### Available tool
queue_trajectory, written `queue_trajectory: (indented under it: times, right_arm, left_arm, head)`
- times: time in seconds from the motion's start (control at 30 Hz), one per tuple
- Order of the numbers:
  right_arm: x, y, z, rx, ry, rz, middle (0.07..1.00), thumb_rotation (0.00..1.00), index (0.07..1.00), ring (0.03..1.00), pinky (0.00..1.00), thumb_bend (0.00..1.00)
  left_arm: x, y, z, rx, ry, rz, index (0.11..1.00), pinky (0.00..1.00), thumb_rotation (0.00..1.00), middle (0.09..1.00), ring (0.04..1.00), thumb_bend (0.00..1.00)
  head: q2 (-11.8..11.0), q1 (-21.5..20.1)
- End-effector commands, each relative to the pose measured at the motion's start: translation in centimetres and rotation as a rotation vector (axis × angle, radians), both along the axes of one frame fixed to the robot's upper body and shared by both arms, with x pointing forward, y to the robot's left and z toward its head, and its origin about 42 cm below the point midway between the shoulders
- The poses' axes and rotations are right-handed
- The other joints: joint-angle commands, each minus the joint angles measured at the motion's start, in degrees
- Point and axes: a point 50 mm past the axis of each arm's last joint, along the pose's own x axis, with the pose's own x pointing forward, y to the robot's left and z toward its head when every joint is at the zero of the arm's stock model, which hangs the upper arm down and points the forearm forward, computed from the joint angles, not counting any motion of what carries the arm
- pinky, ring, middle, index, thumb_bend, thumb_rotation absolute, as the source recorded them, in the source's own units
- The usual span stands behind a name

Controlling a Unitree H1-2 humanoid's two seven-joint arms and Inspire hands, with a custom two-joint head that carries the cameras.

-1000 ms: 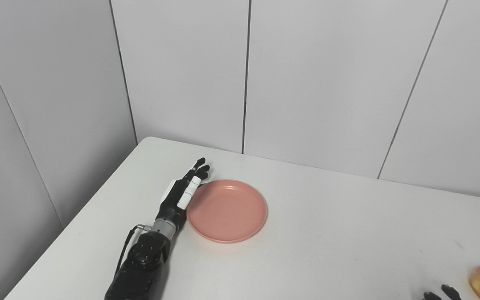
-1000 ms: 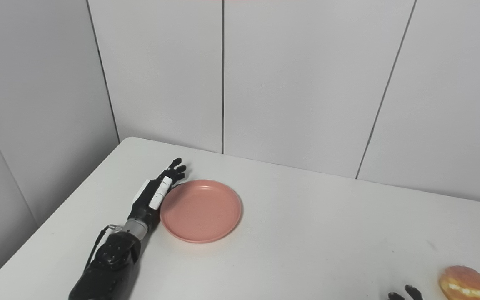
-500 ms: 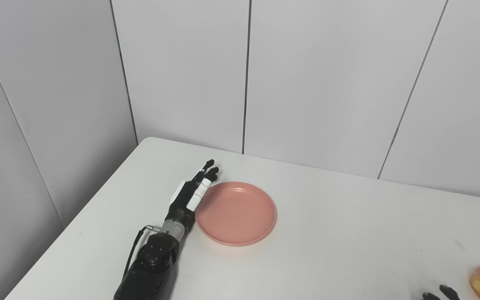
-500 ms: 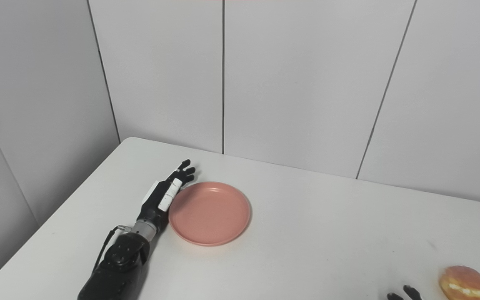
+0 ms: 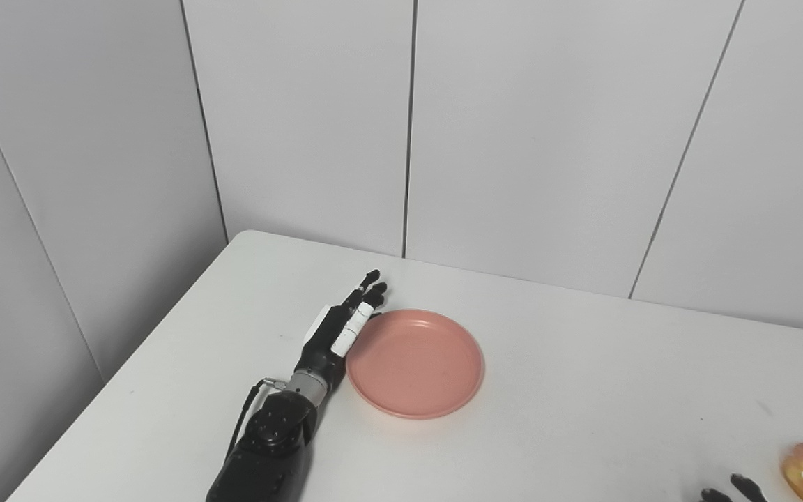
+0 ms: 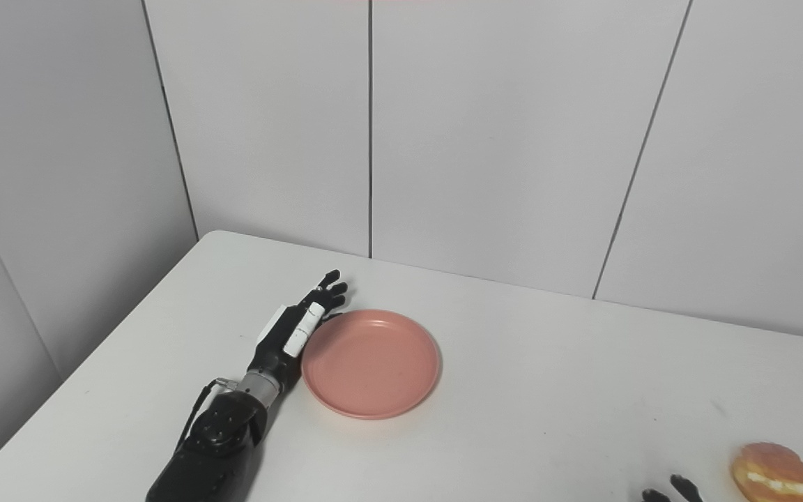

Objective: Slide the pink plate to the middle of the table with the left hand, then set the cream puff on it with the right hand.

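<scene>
Quick count from my end of the link: I've got one pink plate (image 5: 415,362), one cream puff (image 6: 771,473), and one white table (image 5: 583,390) under all of it. Two hands in view, the left hand (image 5: 340,331) fully visible, the right hand (image 6: 670,489) just poking its fingertips over the bottom edge. That's all I can tally on the tabletop, one of each.

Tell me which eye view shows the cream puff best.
The right eye view: most of the cream puff is in frame near the bottom right corner, with its pale filling visible. In the left eye view the picture's right edge cuts it off, so only part of it shows.
</scene>
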Motion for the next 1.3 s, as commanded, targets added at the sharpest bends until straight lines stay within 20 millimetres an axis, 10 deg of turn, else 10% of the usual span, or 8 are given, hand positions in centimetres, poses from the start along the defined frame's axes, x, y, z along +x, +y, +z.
queue_trajectory:
  times: [0.0,0.77,1.27]
  right_arm:
    - [-1.2,-0.7,-3.7,-0.027,0.22,-0.04,0.818,1.0,0.902,0.822,0.81,0.93]
    - [-1.1,-0.1,-3.6,-0.039,0.215,-0.036,0.814,1.0,0.888,0.818,0.8,0.89]
    - [-1.2,1.5,-2.8,-0.054,0.201,-0.023,0.791,1.0,0.868,0.792,0.77,0.83]
  left_arm:
    - [-1.2,-1.3,-2.3,-0.005,0.052,-0.015,0.958,0.87,0.9,0.947,0.947,0.91]
    - [-1.8,-5.4,-4.1,-0.031,0.088,-0.097,1.0,0.86,0.87,0.937,0.937,0.93]
    - [-1.4,-6.1,-2.8,-0.08,0.065,-0.144,1.0,0.86,0.86,0.937,0.938,0.93]
  head:
    - [0.1,-0.1]
    - [0.8,-2.3]
    - [5.0,-13.4]
